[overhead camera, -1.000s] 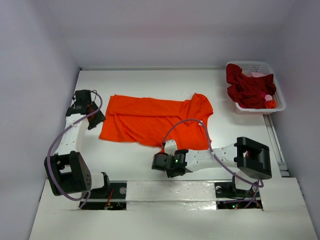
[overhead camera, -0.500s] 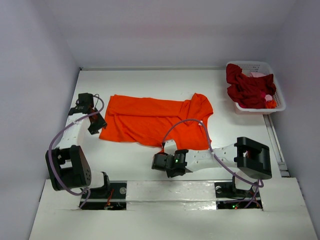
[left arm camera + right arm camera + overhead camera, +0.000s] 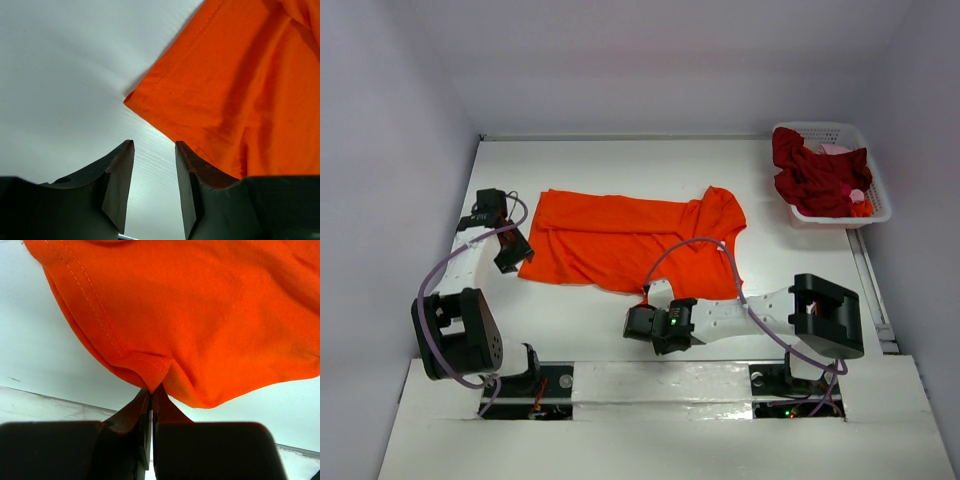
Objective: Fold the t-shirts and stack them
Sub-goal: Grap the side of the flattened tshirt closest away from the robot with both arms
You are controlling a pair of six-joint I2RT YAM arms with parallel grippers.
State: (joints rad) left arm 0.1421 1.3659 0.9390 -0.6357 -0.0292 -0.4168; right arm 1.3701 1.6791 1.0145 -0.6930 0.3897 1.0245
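The bright orange t-shirt lies spread flat on the white table. My right gripper is shut on a pinch of the shirt's near hem, which shows in the right wrist view rising out of the closed gripper. My left gripper is open and empty, just left of the shirt's left edge. In the left wrist view the shirt's corner lies a little ahead of the open gripper, apart from it. Dark red t-shirts and a pinkish one lie heaped in the basket.
The white lattice basket stands at the back right corner of the table. Grey walls close in the left, back and right sides. A purple cable from the right arm arcs over the shirt's right part.
My left gripper has moved slightly nearer and lower, up to the shirt's left corner. The right gripper and the shirt have not moved.
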